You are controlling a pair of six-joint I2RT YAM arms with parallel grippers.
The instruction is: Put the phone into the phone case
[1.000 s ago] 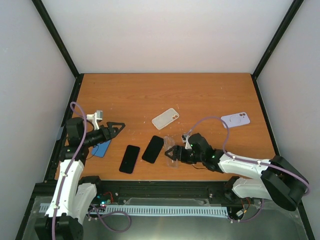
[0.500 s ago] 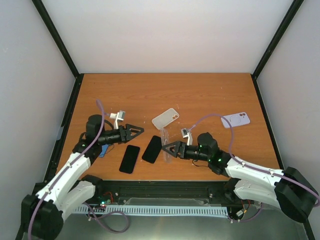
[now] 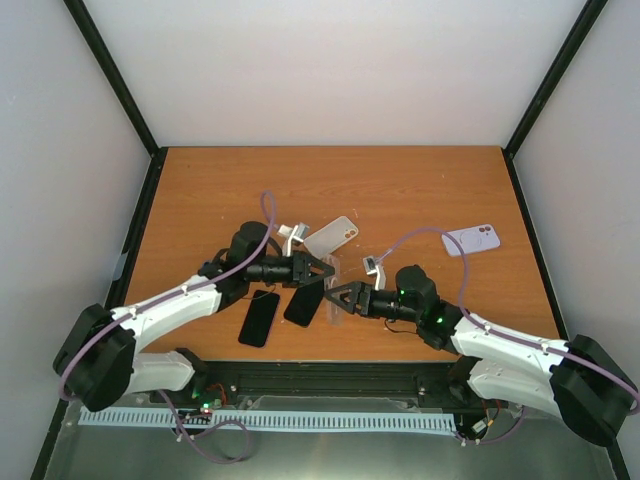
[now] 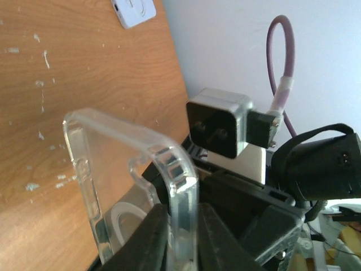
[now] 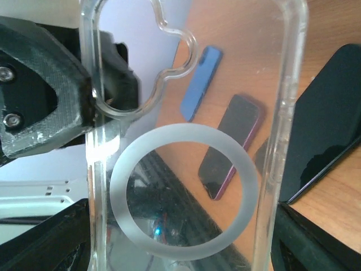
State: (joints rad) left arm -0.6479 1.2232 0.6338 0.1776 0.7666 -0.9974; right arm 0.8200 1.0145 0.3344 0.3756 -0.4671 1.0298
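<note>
1. Left gripper [image 3: 322, 270]: narrow, pinching one side wall of the clear case [image 4: 107, 164].
2. Right gripper [image 3: 338, 296]: wide, clamped across case's width; case upright, off table [image 3: 420, 190].
3. Phone [image 3: 305, 298]: flat, just left of right gripper, long axis near-to-far.

The clear case [image 5: 186, 192] is gleaming as smooth, transparent plastic, while its ring [image 5: 183, 129] is looking frosted (milky rather than clear). The table [image 4: 67, 84] is showing an orange-brown wood finish, smooth but flecked with pale scuffs. The black phone [image 5: 327, 124] is shining with a glossy, glass-like face. The fingers [image 4: 149, 243] of the left gripper [image 4: 181, 237] are appearing as matt, finely grained black plastic. The blue case [image 5: 200, 82] is looking matt.
</note>
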